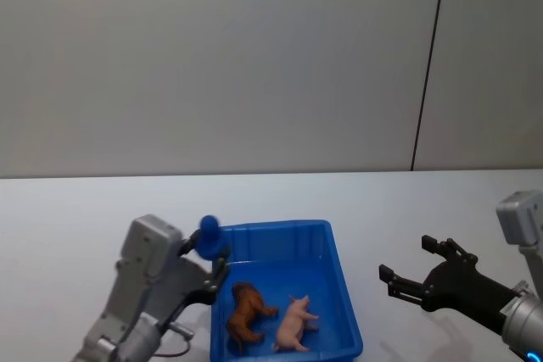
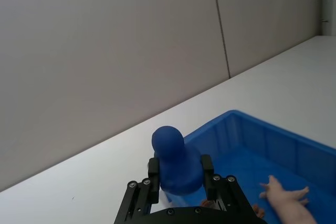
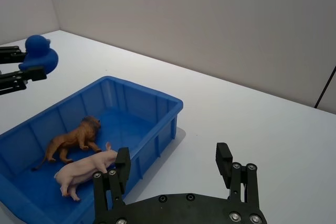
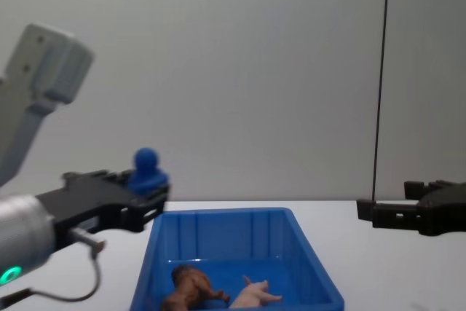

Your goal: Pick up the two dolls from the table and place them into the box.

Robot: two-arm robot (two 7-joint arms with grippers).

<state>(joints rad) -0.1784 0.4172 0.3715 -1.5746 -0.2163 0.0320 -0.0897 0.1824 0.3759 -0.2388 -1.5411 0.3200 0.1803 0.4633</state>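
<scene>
Already the lion and the pig lie inside the box [image 1: 345,298]

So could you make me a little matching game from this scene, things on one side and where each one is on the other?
Things:
1. blue duck
2. pink pig
3. right gripper
4. brown lion

Places:
A. open over the bare table
B. in the left gripper
C. in the blue box, nearer the left gripper
D. in the box, beside the lion

Pairs: 1-B, 2-D, 3-A, 4-C
</scene>
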